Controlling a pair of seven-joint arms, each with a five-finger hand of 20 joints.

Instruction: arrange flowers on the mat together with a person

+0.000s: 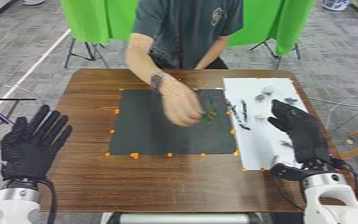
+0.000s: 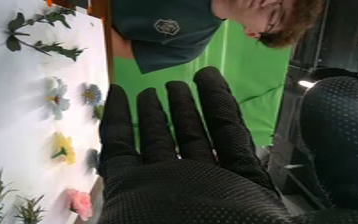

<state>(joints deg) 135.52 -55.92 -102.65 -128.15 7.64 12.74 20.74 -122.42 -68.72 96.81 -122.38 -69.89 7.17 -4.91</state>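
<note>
The left hand [image 1: 33, 150] is at the left edge of the table [image 1: 78, 190], fingers straight and spread; the right hand [image 1: 302, 135] is over the white mat [image 1: 245, 89], fingers extended, thumb apart. A person's hand [image 1: 182, 107] is over the black mat [image 1: 140, 135], beside a green sprig [image 1: 210, 116]. A yellow flower [image 2: 63, 148] and pink flower [image 2: 79, 204] lie on the white mat.

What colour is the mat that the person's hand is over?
The mat is dark grey, nearly black; it shows best in the head view.
</note>
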